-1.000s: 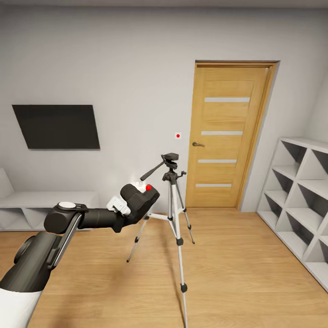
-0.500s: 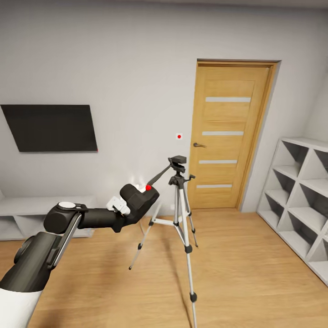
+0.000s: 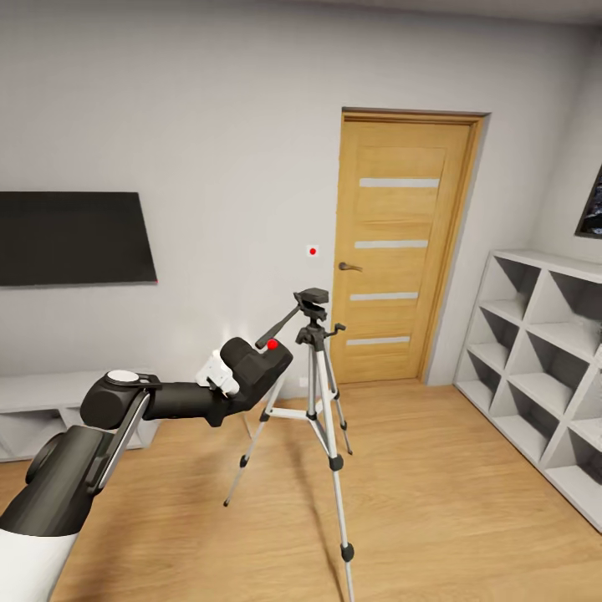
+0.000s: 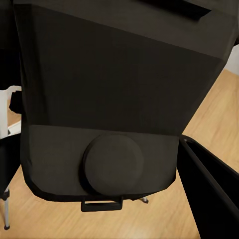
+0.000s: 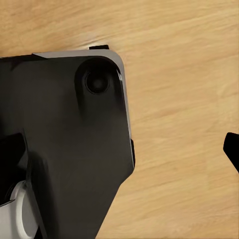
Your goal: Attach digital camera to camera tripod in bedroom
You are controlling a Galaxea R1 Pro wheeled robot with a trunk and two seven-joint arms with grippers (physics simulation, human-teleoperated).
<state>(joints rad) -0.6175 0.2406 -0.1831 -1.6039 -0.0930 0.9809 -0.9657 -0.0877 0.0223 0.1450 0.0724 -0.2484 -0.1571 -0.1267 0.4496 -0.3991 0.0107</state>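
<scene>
Head view: the small black boxy digital camera (image 3: 255, 366), red button on top, was held out at the end of the left arm, level with the upper legs of the tall silver-legged camera tripod (image 3: 316, 393) and just to the left of it in the picture. The left gripper (image 3: 242, 374) was largely covered by the camera body; it was judged clamped on it, since nothing else supported the camera. The tripod stood free on the light wood floor (image 3: 451, 485) before the pale wooden door (image 3: 397, 251), its black head (image 3: 312, 298) bare and higher than the camera. The carry was judged a staging for the mount: the camera remained to be raised and brought over the head. White cube shelves (image 3: 535, 368) were noted along the right wall, their visible compartments holding nothing. A dark wall screen (image 3: 75, 238) and a low white bench unit (image 3: 33, 401) were noted to the left.

Left wrist view: the camera's dark body and round lens bump sat right against the lens, a black finger (image 4: 209, 194) alongside.

Right wrist view: dark robot housing (image 5: 64, 144) over wood floor was recorded; the right gripper's state could not be told.
</scene>
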